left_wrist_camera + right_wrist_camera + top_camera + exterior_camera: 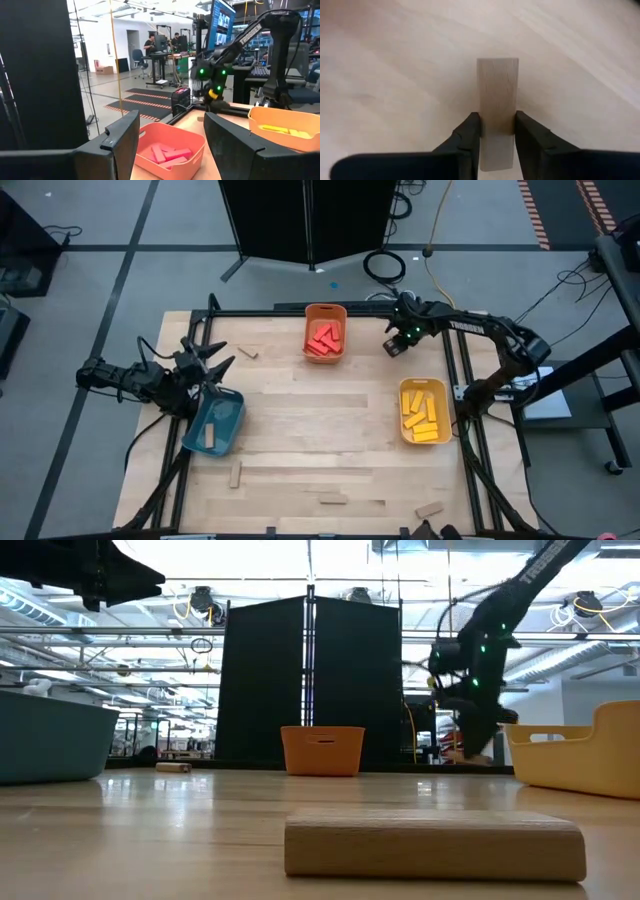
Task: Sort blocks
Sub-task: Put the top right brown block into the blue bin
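My right gripper [393, 346] stands low at the table's far right, between the orange bin [325, 312] and the yellow bin [424, 442]. It is shut on a tan block [497, 85]. My left gripper [210, 360] is open and hangs in the air over the far end of the teal bin [228, 402]. Red blocks [323, 340] lie in the orange bin, yellow blocks [422, 415] in the yellow bin, and one tan block [209, 440] in the teal bin. Loose tan blocks [235, 473] lie flat on the table. My right gripper [497, 117] pinches the tan block by its two long sides [497, 131], about the middle of its length. The fingers [470, 132] come from above, pointing down. The block is held in the air, just above the table top.
Other tan blocks lie near the far left [247, 352] and along the near edge [333, 500] [429, 510]; one [435, 845] fills the low view's foreground. A dark frame rail [462, 395] borders the table on the right. Bare wood [320, 420] lies between the bins. People stand far off in the room.
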Tool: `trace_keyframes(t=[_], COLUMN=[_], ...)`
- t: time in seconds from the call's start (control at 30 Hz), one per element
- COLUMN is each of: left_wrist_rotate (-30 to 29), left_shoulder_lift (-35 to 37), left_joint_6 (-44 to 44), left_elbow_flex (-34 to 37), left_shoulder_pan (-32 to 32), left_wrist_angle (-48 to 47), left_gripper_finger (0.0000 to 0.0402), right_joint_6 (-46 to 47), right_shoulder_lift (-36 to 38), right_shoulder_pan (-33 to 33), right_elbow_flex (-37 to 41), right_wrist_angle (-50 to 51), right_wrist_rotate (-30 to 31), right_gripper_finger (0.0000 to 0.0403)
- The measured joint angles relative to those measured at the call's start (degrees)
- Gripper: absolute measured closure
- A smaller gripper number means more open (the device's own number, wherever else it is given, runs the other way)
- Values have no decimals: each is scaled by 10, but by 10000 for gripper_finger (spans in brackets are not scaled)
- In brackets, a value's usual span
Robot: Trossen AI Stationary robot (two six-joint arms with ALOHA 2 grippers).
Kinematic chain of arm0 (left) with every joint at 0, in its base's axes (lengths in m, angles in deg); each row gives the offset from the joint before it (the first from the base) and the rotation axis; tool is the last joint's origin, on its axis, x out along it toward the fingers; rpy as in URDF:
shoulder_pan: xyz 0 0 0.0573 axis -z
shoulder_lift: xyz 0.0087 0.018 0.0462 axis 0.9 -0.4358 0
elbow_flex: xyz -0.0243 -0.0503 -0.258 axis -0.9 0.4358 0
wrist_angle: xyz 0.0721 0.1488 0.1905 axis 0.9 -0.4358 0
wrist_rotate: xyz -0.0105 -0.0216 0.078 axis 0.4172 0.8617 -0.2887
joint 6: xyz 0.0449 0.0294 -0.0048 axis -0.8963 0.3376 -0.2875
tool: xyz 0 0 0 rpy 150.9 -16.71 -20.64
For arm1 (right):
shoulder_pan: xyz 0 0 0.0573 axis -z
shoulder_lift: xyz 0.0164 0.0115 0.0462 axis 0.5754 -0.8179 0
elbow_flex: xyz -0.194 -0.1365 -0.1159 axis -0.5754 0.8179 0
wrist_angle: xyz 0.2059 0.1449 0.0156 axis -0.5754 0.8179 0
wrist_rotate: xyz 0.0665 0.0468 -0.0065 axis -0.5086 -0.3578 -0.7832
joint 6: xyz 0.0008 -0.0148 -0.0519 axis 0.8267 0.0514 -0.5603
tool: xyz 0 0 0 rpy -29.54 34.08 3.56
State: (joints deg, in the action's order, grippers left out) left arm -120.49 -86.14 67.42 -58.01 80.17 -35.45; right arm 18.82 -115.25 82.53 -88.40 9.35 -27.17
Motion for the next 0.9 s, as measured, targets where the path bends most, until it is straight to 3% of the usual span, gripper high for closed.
trace_keyframes(t=[0.3,0.4,0.57,0.9], left_wrist_rotate=[-1,-39,-152,-184], left_shoulder_lift=[0,0,0,-1], left_joint_6=[0,18,52,58], left_elbow_flex=[0,-14,-37,-36], left_shoulder_pan=[0,0,-2,-81], left_wrist_angle=[0,-31,-110,-125], left_gripper_finger=[182,182,182,182], right_joint_6=[44,54,62,61], right_shoulder_lift=[28,28,27,-79], right_shoulder_pan=[-139,-199,-292,-411], right_elbow_flex=[-113,-154,-187,-188], right_wrist_angle=[-2,-21,-135,-459], right_wrist_rotate=[-45,-44,-45,-44], right_gripper_finger=[311,311,311,310])
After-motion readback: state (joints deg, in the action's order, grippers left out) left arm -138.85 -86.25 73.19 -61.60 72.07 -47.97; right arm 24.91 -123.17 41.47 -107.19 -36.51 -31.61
